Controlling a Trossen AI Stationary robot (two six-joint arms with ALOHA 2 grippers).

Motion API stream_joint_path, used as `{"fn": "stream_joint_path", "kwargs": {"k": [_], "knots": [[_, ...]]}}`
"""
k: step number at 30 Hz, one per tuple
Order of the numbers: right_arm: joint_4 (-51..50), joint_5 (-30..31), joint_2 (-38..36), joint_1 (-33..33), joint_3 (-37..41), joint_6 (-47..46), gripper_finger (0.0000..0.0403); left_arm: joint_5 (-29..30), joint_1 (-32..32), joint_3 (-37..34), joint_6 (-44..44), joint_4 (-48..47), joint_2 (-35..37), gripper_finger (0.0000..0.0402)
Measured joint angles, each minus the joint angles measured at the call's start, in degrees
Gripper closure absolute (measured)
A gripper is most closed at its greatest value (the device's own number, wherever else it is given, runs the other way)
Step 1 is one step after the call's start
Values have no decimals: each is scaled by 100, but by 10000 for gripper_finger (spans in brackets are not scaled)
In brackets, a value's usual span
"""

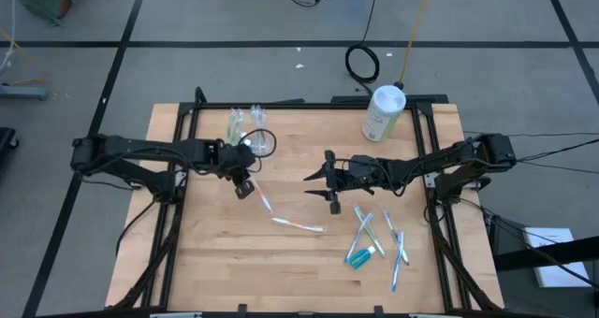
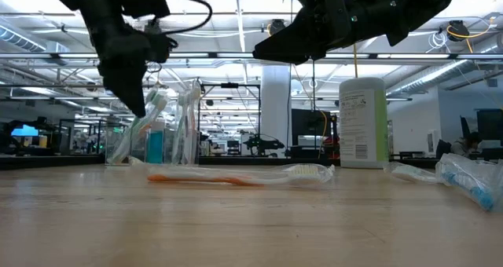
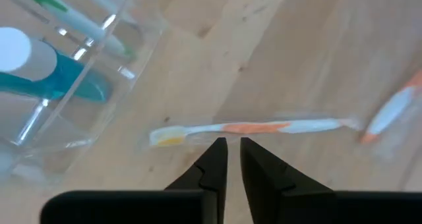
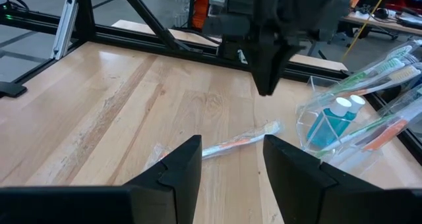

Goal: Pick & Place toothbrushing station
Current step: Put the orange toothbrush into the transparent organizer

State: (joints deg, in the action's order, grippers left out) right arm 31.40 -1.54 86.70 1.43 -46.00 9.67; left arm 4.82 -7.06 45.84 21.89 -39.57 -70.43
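Dark left gripper (image 1: 245,189) beside clear cup (image 1: 261,142), fingers nearly together, empty; right gripper (image 1: 320,189) mid-table, fingers wide.

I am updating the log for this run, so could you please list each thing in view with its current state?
Left gripper: nearly shut, empty, above the orange toothbrush.
Right gripper: open, empty, mid-table.
Clear cup: upright, holding toothbrushes and blue tubes.
Orange toothbrush: wrapped, lying flat beside the cup.
Second wrapped toothbrush: flat, mid-table.
Loose toothbrushes and tubes: scattered flat near the right arm.
White canister: upright, capped, at the far edge.
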Motion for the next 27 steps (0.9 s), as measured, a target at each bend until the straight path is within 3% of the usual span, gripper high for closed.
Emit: {"fn": "stream_joint_path", "kwargs": {"k": [9, 15, 21, 27], "knots": [[0, 0, 0, 0, 0, 0, 248, -353, -457, 0, 1901, -6, -739, 263], [0, -2, 0, 0, 0, 0, 248, 29, -594, 0, 2189, 158, -1335, 219], [0, -2, 0, 0, 0, 0, 248, 232, -750, 0, 2014, 330, -1783, 207], [0, -2, 0, 0, 0, 0, 248, 87, -776, 0, 1651, 304, -2018, 236]]}}
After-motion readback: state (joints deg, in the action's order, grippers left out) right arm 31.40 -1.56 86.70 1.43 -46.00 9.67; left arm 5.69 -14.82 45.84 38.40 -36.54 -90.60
